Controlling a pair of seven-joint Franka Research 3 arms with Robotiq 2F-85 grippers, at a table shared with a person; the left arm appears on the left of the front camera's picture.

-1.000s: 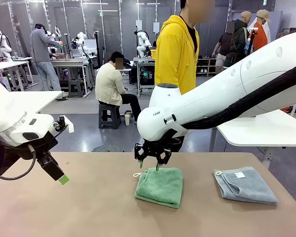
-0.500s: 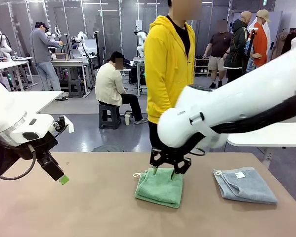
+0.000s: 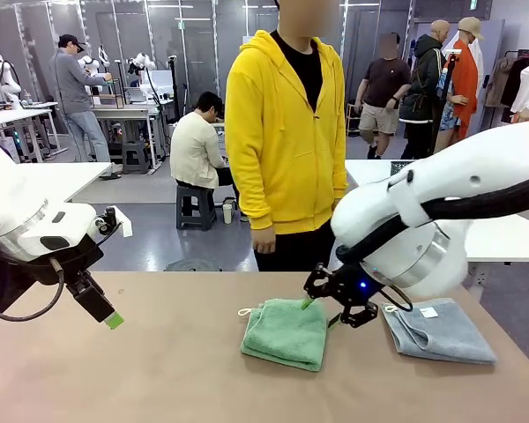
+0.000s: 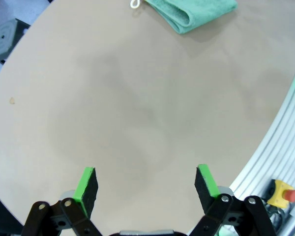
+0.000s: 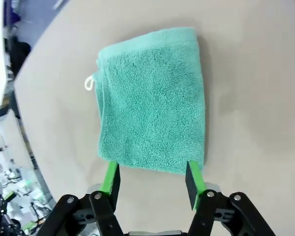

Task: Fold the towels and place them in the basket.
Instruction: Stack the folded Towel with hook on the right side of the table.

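A folded sea-green towel [image 3: 285,331] lies near the middle of the counter [image 3: 159,379], and a folded grey-blue towel [image 3: 439,330] lies toward the counter's right edge. The right gripper [image 3: 332,305] hangs just beside the green towel's far right corner, jaws partly apart and holding nothing. The left gripper [image 4: 146,185] hovers over bare counter near the left edge, jaws wide apart and empty.

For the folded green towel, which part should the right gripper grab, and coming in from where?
Probably the green towel's stacked edge nearest the right gripper, approached low from that side. The towel lies flat and folded, that edge already sits just ahead of the open fingers, and pinching every layer there should keep the fold together.
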